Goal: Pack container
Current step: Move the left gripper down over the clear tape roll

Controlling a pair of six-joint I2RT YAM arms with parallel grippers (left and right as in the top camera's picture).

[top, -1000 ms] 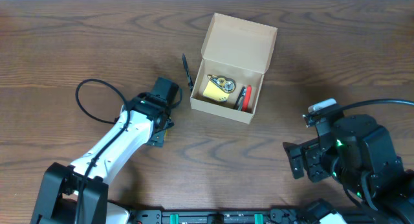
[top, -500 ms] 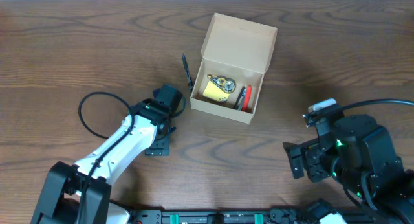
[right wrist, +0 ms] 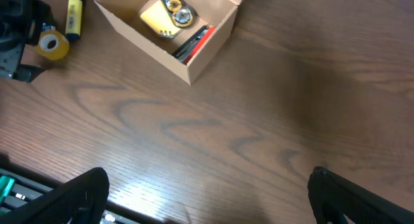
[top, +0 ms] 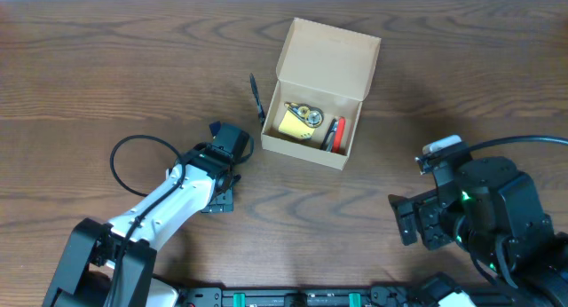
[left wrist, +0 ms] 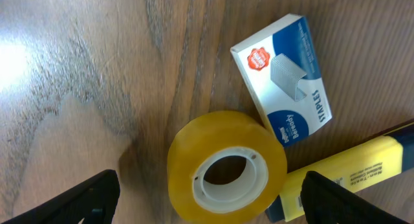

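Tan container (top: 303, 150) open, beyond left tool (left wrist: 213, 201) | left tool has drawn back over counter (left wrist: 97, 68), jaws spread, yellow tape roll (left wrist: 226, 166) straight ahead (ungrasped) | tape likely packed next | right tool (right wrist: 207, 204) released

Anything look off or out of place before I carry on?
Nothing is spilled or damaged. The container sits open and upright, only turned a little askew. The tape roll, staples box and highlighter lie loose outside it, not yet packed.
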